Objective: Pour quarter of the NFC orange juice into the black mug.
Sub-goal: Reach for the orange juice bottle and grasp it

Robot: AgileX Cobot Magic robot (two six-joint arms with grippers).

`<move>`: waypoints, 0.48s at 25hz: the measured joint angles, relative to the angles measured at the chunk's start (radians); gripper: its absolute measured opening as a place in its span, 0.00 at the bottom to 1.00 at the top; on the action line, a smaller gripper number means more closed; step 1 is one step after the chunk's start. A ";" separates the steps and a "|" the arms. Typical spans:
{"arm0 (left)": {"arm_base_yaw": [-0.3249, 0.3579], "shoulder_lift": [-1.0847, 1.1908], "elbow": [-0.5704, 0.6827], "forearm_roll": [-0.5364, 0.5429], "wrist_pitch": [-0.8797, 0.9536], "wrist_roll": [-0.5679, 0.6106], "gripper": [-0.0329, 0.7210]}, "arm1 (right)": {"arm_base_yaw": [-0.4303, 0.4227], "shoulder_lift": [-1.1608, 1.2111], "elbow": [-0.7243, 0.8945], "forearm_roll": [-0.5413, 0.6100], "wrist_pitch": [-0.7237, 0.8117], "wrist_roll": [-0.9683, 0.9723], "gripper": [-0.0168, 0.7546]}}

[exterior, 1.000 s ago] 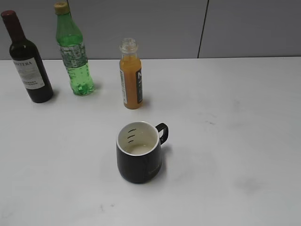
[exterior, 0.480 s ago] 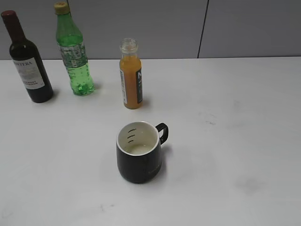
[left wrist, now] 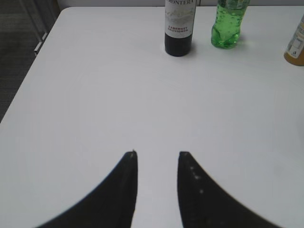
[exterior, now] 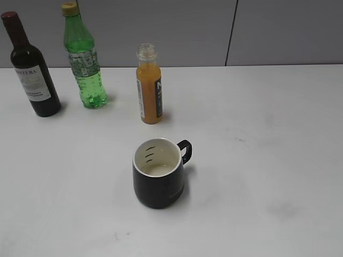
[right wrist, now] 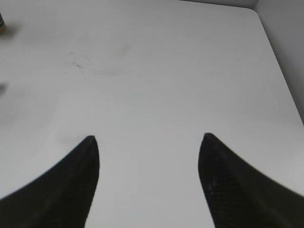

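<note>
The NFC orange juice bottle [exterior: 148, 88] stands upright and uncapped at the back middle of the white table; its edge shows at the far right of the left wrist view [left wrist: 296, 43]. The black mug [exterior: 158, 172] with a white inside stands in front of it, handle to the right. No gripper shows in the exterior view. My left gripper [left wrist: 157, 154] is open and empty over bare table, far from the bottles. My right gripper [right wrist: 148, 137] is open wide and empty over bare table.
A dark wine bottle [exterior: 31, 68] and a green soda bottle [exterior: 84, 60] stand at the back left; both show in the left wrist view [left wrist: 179, 26] [left wrist: 228, 23]. The table's left edge [left wrist: 33, 66] and right edge [right wrist: 280, 66] are in view.
</note>
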 joint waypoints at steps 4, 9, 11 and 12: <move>0.000 0.000 0.000 0.001 0.000 0.000 0.35 | 0.000 0.000 0.000 0.000 0.000 0.000 0.67; 0.000 0.000 0.000 0.001 0.000 0.000 0.35 | 0.000 0.000 0.000 0.000 0.000 0.000 0.67; 0.000 0.000 0.000 0.001 0.000 0.000 0.35 | 0.000 0.000 0.000 0.000 0.000 0.001 0.67; 0.000 0.000 0.000 0.001 0.000 0.000 0.35 | 0.000 0.000 0.000 0.000 0.000 0.001 0.67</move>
